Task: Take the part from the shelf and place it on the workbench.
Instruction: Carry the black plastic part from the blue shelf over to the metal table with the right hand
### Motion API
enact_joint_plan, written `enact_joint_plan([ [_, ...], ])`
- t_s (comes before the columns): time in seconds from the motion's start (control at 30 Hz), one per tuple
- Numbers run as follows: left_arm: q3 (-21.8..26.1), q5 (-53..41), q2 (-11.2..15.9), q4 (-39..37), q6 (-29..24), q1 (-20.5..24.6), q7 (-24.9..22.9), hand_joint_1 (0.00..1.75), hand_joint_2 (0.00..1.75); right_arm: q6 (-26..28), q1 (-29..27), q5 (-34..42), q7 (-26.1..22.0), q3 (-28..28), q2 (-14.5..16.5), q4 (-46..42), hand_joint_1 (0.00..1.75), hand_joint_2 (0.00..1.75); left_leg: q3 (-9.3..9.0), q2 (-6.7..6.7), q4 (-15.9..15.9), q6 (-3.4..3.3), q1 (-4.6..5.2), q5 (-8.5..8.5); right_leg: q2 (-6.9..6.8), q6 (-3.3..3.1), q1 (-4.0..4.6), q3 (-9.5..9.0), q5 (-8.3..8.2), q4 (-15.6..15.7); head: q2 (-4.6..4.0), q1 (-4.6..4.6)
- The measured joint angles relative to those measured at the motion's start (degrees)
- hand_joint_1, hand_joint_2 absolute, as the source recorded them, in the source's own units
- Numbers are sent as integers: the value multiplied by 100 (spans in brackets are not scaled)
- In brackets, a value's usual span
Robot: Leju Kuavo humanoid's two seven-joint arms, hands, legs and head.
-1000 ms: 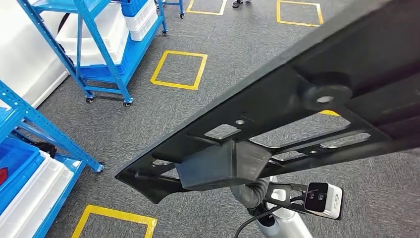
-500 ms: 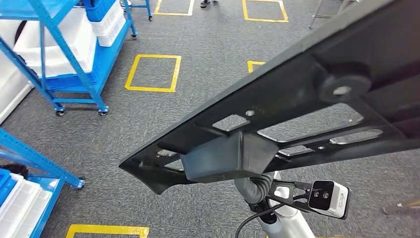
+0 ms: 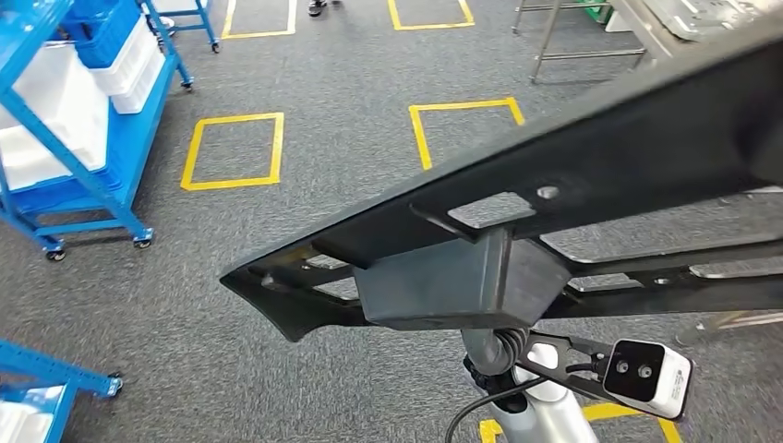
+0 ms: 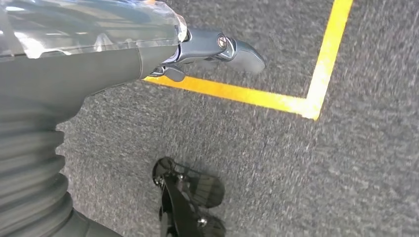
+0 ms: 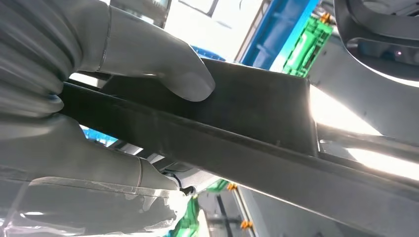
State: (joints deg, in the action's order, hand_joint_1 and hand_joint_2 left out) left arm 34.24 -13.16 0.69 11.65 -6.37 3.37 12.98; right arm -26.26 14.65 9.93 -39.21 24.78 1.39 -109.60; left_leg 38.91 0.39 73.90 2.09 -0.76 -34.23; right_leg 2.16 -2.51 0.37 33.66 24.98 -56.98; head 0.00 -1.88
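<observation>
A long black part (image 3: pixel 600 166) with cut-outs and a boxy block under it stretches across the head view, from lower left to upper right. My right hand (image 5: pixel 123 54) grips it from below, thumb pressed on the block of the part (image 5: pixel 257 113). In the head view the part hides that hand; beneath it I see the wrist (image 3: pixel 494 355) and its camera (image 3: pixel 646 374). My left hand (image 4: pixel 148 54) hangs over the carpet and holds nothing, with its fingers (image 4: pixel 232 47) stretched out. A metal workbench (image 3: pixel 646 23) with grey pieces on it stands at the far upper right.
Blue wheeled shelves (image 3: pixel 83 111) with white bins stand at the left, and another blue frame (image 3: pixel 55 369) sits at the lower left. Yellow tape squares (image 3: pixel 231 152) mark the grey carpet. A person's feet (image 3: pixel 323 7) show at the far edge.
The camera has turned to the right: the shelves slid off to the left and the workbench came into sight at the upper right. My right hand still holds the part.
</observation>
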Motion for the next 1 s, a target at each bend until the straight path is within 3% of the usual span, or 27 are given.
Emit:
enact_joint_plan([
  [0.03, 1, 1, -3, 0, 7, -6, 6, 0, 175, -26, -33, 1, 0, -7, 1, -24, 175, 175, -26, -9, -129, 0, -3, 154, 73, 5, -1, -13, 8, -9, 0, 0],
  [0.07, 1, 2, -6, 0, 13, -7, 12, 0, 175, -44, -59, 1, 0, -14, 1, -45, 175, 175, -151, -49, -459, -3, -10, 389, 144, 17, -4, -29, 21, -20, 0, 0],
  [0.13, 2, 3, -8, 0, 18, -9, 19, 0, 175, -58, -79, 1, 0, -24, 1, -81, 175, 175, -483, -273, -1253, -26, -33, 761, 273, 56, -5, -39, 53, -62, 0, 1],
  [0.2, 4, 4, -9, 0, 20, -5, 21, 0, 175, -58, -89, 2, 0, -33, 1, -108, 175, 175, -636, -424, -1608, -66, -34, 838, 383, 115, -10, -4, 61, -94, 0, 0],
  [0.27, 5, 5, -11, 0, 21, 8, 21, 0, 175, -57, -112, 3, 0, -52, 1, -131, 175, 175, -653, -341, -1639, -129, -21, 837, 470, 185, -25, 30, 49, -94, 0, 0],
  [0.3, 5, 7, -14, 0, 22, 16, 22, 0, 175, -57, -123, 4, 0, -62, 1, -145, 175, 175, -664, -280, -1660, -167, -22, 850, 415, 215, -25, 48, 74, -125, 0, 1],
  [0.37, 5, 9, -20, 0, 27, 20, 24, 0, 175, -66, -129, 5, 0, -73, 1, -167, 175, 175, -684, -155, -1703, -241, -29, 869, 133, 268, -15, 215, 298, -476, 0, 1],
  [0.43, 9, 14, -23, 0, 29, 1, 21, 0, 175, -125, -141, 7, 0, -85, 2, -177, 175, 175, -685, -25, -1706, -279, -8, 861, -110, 310, -35, 590, 661, -1229, 0, 1],
  [0.5, 14, 19, -28, 0, 29, -13, 19, 0, 175, -213, -163, 14, 0, -117, 3, -178, 175, 175, -683, 114, -1704, -280, 3, 850, -161, 340, -70, 860, 784, -1735, 0, 1],
  [0.53, 16, 20, -32, 0, 29, -11, 17, 0, 175, -241, -169, 22, 0, -139, 4, -178, 175, 175, -688, 178, -1703, -275, 4, 843, -181, 348, -84, 832, 687, -1667, 0, 1],
  [0.57, 17, 20, -38, 0, 29, -6, 16, 0, 175, -256, -170, 29, 0, -161, 5, -179, 175, 175, -699, 235, -1703, -265, 4, 833, -222, 348, -93, 677, 507, -1366, 0, 1],
  [0.63, 18, 20, -52, 0, 29, -1, 14, 0, 175, -262, -165, 38, 0, -196, 19, -182, 175, 175, -733, 328, -1698, -227, 17, 805, -432, 315, -77, 234, 180, -533, 0, 1],
  [0.7, 18, 20, -60, 0, 29, -1, 12, 0, 175, -264, -158, 43, 0, -218, 43, -186, 175, 175, -758, 407, -1693, -164, 32, 779, -555, 255, -32, 26, 88, -120, 0, 1],
  [0.77, 18, 20, -72, 1, 29, 10, 11, 0, 175, -264, -157, 46, 0, -232, 56, -194, 175, 175, -782, 495, -1700, -92, 28, 763, -462, 190, -7, 37, 90, -90, 0, 0],
  [0.8, 18, 20, -79, 1, 29, 18, 12, 0, 175, -264, -158, 45, 0, -238, 61, -203, 175, 175, -789, 477, -1681, -57, 17, 738, -408, 156, -13, 27, 77, -67, 0, 0],
  [0.87, 17, 20, -91, 2, 30, 23, 14, 0, 175, -264, -147, 44, 0, -245, 81, -222, 175, 175, -685, 271, -1395, -10, -8, 539, -304, 83, -41, -7, 45, -15, 0, 0],
  [0.93, 17, 21, -95, 2, 31, 3, 14, 0, 175, -264, -139, 45, 0, -246, 104, -227, 175, 175, -342, 45, -665, 6, -20, 162, -195, 42, -39, -17, 38, -4, 0, 0],
  [0.97, 17, 22, -95, 2, 31, -9, 13, 0, 175, -264, -143, 45, 0, -246, 110, -226, 175, 175, -147, 10, -279, 10, -21, 13, -130, 35, -29, -16, 39, -6, 0, 0],
  [1.0, 18, 26, -96, 2, 31, -18, 12, 0, 175, -264, -148, 45, 0, -246, 110, -226, 175, 175, -17, -1, -42, 10, -20, -34, -62, 31, -19, -18, 39, -9, 0, 0],
])
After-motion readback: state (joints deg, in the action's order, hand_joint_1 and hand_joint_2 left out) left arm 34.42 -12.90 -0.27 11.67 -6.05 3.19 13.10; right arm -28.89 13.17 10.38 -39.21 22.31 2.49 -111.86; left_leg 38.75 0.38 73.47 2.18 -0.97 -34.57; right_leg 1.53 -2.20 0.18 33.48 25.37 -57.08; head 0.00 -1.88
